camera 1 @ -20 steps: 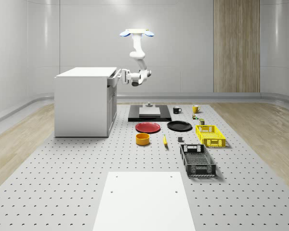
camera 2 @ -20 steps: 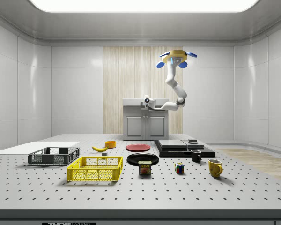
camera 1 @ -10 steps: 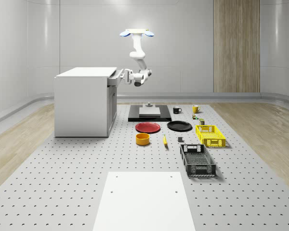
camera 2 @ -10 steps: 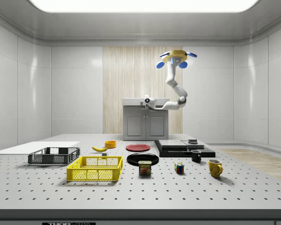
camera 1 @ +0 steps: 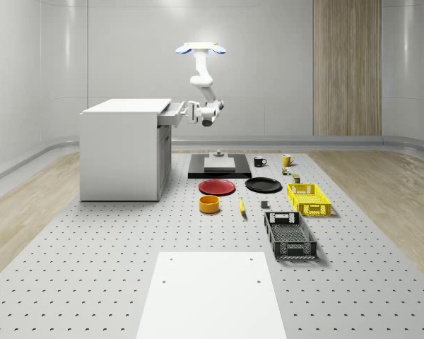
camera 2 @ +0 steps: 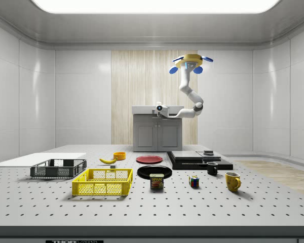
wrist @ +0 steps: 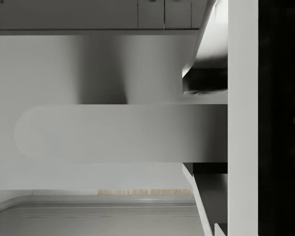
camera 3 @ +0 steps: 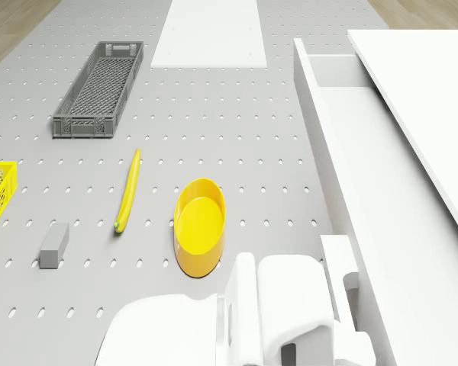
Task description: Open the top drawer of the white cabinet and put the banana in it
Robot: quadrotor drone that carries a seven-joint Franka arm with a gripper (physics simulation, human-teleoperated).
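— What colours are showing?
— The cabinet (camera 1: 120,148) is showing white, the banana (camera 3: 127,191) yellow, the bowl (camera 3: 199,225) orange-yellow.
— And the crates?
— One crate (camera 1: 308,198) is showing yellow, another crate (camera 1: 290,234) dark grey mesh.

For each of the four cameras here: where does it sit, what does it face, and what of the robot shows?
Whole-scene: high, off the robot, facing the white cabinet; drone, arm, gripper at the drawer.
Side: table level, facing the cabinet front; whole robot hovering.
Drone: on the body, looking down at banana, yellow bowl; arm links show.
Wrist: along the gripper, at the drawer handle.
Whole-scene and side views share banana and cabinet.
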